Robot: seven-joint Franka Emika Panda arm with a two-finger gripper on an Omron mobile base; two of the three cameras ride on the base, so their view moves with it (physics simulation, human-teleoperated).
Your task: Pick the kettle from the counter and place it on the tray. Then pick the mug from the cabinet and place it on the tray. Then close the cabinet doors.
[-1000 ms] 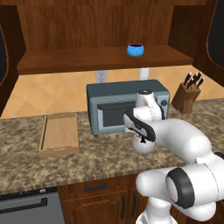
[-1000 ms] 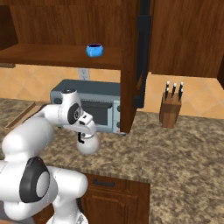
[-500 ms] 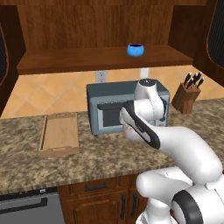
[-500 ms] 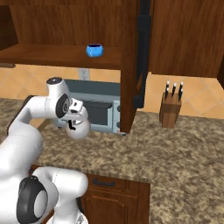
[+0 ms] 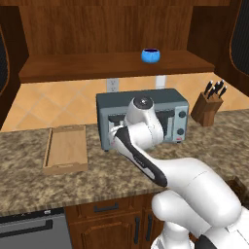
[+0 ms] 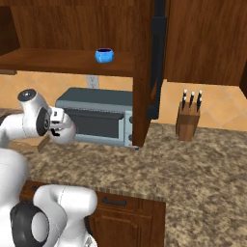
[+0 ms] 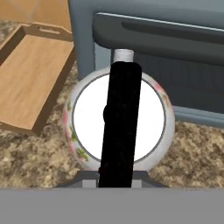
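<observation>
from the left base view you see the tray (image 5: 65,150) at nine o'clock of the toaster oven (image 5: 141,120), the mug (image 5: 151,55) on the cabinet shelf (image 5: 73,67) above. from the right, the kettle (image 6: 66,131) hangs before the oven. in the hand view your gripper (image 7: 119,175) is clamped on the kettle's black handle (image 7: 120,122), tray at ten o'clock.

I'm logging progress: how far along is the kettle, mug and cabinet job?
Nothing is finished yet. In hand: the tool carries the kettle by its handle, beside the empty tray. Left: set it down, fetch the mug from the cabinet, shut the cabinet doors.
</observation>
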